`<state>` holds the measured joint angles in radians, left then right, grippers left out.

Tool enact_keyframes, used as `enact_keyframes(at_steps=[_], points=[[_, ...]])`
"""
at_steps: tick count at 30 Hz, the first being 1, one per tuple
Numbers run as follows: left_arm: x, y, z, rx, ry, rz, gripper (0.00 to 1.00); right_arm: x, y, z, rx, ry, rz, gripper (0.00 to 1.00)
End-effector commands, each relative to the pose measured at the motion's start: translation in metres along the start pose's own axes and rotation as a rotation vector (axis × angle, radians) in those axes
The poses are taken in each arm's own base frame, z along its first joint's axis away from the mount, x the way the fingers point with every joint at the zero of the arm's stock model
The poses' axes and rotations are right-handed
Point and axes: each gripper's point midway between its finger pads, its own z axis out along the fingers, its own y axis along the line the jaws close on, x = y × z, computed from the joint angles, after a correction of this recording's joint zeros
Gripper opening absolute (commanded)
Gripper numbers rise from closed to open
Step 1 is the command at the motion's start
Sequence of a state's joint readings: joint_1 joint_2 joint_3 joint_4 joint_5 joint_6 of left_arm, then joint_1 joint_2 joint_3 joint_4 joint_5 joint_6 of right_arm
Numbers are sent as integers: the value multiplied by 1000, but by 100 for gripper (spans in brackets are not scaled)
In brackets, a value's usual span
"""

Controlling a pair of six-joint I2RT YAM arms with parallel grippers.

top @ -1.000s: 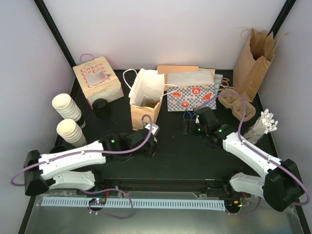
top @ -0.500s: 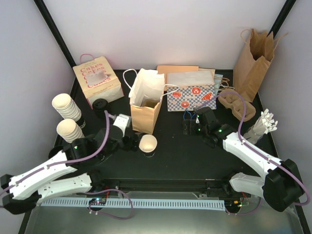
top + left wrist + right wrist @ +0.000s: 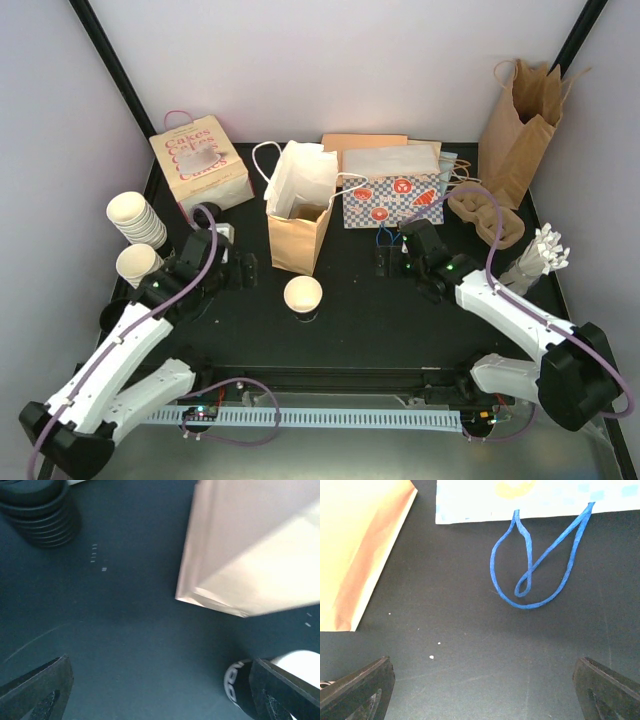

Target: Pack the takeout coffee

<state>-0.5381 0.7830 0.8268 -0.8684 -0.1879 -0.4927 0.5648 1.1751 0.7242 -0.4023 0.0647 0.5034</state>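
We find one takeout coffee [image 3: 303, 294] standing on end on the bench [image 3: 350, 330]. It sits a little left of centre, just on the near side of the open brown paper bag [image 3: 298, 228] and apart from it. Its long axis is vertical. The upward end is a round cream face with a raised rim, and the wall is cream-white. A black band shows at its foot against the bench, so it appears to stand lid down, though we cannot confirm this. The left gripper [image 3: 244, 270] is spread wide and holds nothing. It lies to the left of the cup and apart from it. The right gripper [image 3: 385, 262] is likewise wide and empty, above bare bench just beside the blue handle loop [image 3: 522, 607] of the checked bag [image 3: 390, 195], which lies flat. By count we note two stacks of lidless cream cups [image 3: 135, 218] along the left edge and one stack of black lids [image 3: 37, 515]. There is also one pink cake box [image 3: 198, 165] toward the far left corner and one tall brown bag [image 3: 520, 120] in the far right corner. One pulp cup carrier [image 3: 487, 215] and one bundle of white cutlery [image 3: 537, 258] lie at the right edge.
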Motion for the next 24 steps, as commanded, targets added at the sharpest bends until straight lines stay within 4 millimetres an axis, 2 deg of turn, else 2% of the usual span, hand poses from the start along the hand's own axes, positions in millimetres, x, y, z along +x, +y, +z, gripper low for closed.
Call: enact_keyframes(at_steps=[1, 5, 11, 15, 21, 24], points=[[-10, 19, 7, -25, 37, -33, 99, -14, -3, -1, 15, -65, 5, 100], [-34, 38, 19, -96, 30, -83, 99, -12, -2, 4, 9, -63, -17, 100], [-75, 51, 36, -200, 16, -146, 99, 2, 2, 19, -26, -10, -16, 98], [-97, 72, 49, -263, -10, -205, 99, 9, 1, 24, -49, -34, -8, 98], [-121, 102, 55, -315, -59, -292, 99, 16, 3, 22, -118, -103, -8, 98], [-123, 116, 68, -376, 10, -295, 99, 17, 5, 20, -139, -112, -12, 99]])
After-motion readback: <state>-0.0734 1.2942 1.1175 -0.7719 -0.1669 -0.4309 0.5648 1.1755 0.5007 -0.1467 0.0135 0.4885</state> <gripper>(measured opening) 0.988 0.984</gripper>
